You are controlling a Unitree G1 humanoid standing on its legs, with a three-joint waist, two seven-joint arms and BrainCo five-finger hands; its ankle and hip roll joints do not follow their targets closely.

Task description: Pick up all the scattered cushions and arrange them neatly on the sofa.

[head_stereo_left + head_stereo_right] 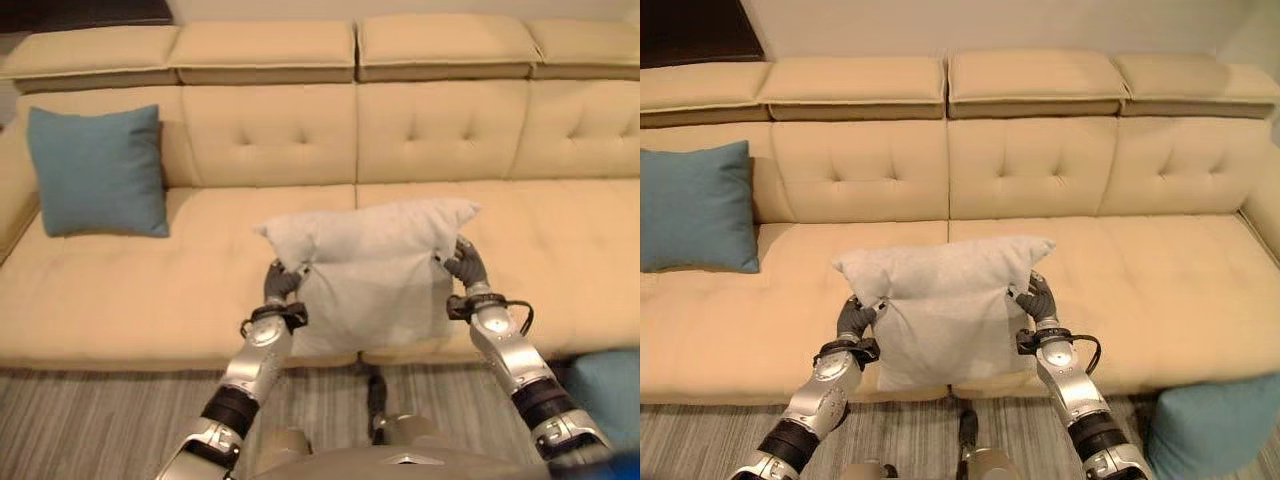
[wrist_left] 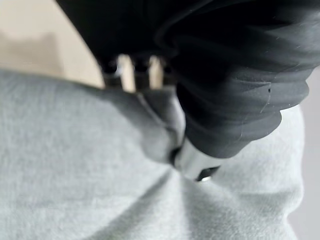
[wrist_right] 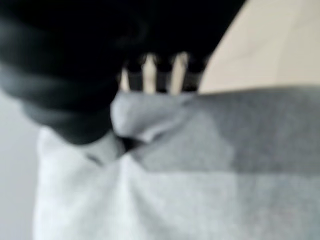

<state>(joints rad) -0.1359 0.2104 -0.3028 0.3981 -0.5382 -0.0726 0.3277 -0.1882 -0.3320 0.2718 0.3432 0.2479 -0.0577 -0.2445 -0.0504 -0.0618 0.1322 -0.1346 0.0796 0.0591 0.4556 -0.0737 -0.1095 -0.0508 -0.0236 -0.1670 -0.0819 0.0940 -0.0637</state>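
Note:
A pale grey cushion (image 1: 370, 275) hangs upright over the front edge of the beige sofa (image 1: 130, 290), held between both hands. My left hand (image 1: 281, 283) is shut on its left side, the cloth bunched between thumb and fingers (image 2: 150, 75). At the cushion's right side my right hand (image 1: 466, 263) pinches the fabric (image 3: 145, 120) the same way. A teal cushion (image 1: 98, 170) leans upright against the sofa's backrest at the far left. Another teal cushion (image 1: 1215, 430) lies on the floor at the lower right, beside the sofa's front.
The sofa's seat is bare to the right of the grey cushion (image 1: 1140, 280) and between it and the teal one. A striped rug (image 1: 100, 420) covers the floor in front of the sofa.

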